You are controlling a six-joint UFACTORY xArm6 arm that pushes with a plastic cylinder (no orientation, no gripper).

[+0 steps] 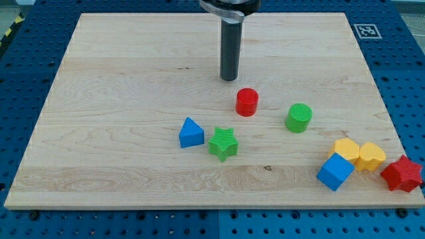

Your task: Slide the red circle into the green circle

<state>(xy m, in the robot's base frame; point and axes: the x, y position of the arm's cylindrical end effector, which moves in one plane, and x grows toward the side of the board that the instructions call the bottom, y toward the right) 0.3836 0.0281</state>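
Observation:
The red circle stands near the board's middle. The green circle stands to its right and a little lower, with a gap of bare wood between them. My tip rests on the board just above and slightly left of the red circle, a small gap apart from it. The rod rises straight up out of the view's top.
A blue triangle and a green star sit below-left of the red circle. At the lower right are a yellow hexagon, a yellow heart, a blue cube and a red star at the wooden board's edge.

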